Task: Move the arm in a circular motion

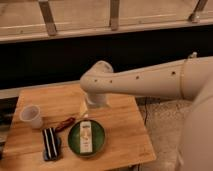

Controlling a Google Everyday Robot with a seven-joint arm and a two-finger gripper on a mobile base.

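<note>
The large cream-white arm (150,80) reaches in from the right, with small dark screw holes along it. Its rounded elbow joint (97,80) hangs over the middle of the wooden table (125,130). The gripper (89,106) points down from below the elbow, well above the tabletop. It sits a little behind the green plate (75,142) and touches nothing that I can see.
A clear plastic cup (31,116) stands at the table's left. A black flat object (50,143) lies at the front left. A small pale bottle (87,136) lies on the green plate, with a red item (64,124) beside it. A dark wall and railing run behind.
</note>
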